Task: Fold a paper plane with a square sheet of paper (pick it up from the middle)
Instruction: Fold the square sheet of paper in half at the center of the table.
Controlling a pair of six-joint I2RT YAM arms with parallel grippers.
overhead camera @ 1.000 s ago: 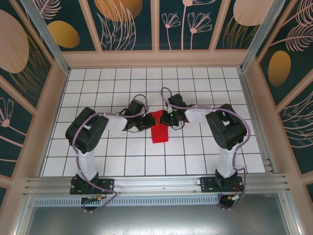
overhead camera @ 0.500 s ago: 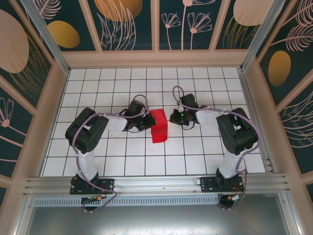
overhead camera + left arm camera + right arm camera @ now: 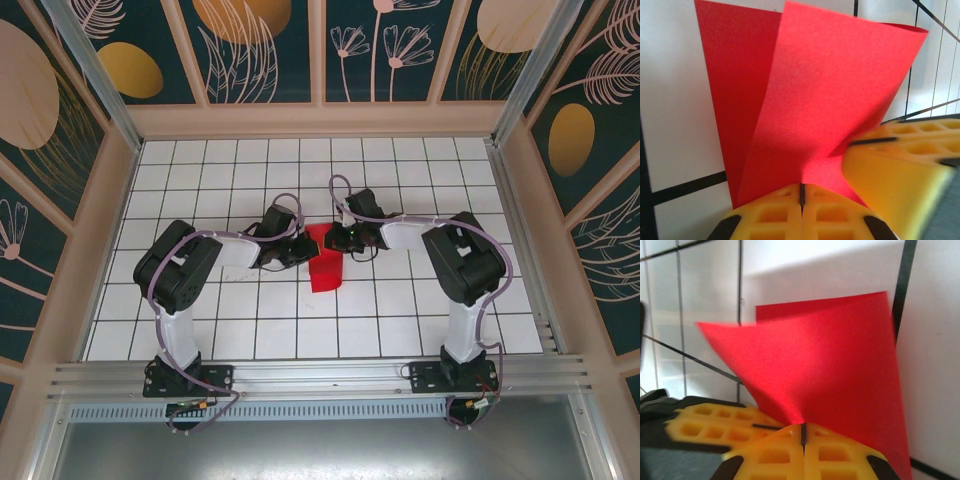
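Red matte paper, the square sheet of paper (image 3: 325, 262), is the reference point for this entry. It rests on the white tiled surface (image 3: 400, 300). One layer lies flat and a second layer rises off it in a loose bow, with no sharp crease visible.

The left gripper (image 3: 801, 192) meets the sheet at its left side, its jaws together and clamped on the raised layer. The right gripper (image 3: 803, 430) meets the sheet from the right. Its jaws are likewise together, with the raised layer pinched into the seam. Both pinch points sit close together on the sheet's far part, and each wrist view shows the other gripper's yellow finger just beside its own.

Judgement: a fold is in progress and the plane is far from formed.

Risks noted:
- Tearing, if the arms pull apart while both are clamped on thin paper.
- A skewed crease, if the bowed layer is pressed down before its edges align with the flat layer.
- Finger collision, given the tight spacing at the sheet.
- The flat layer sliding, as nothing pins it.
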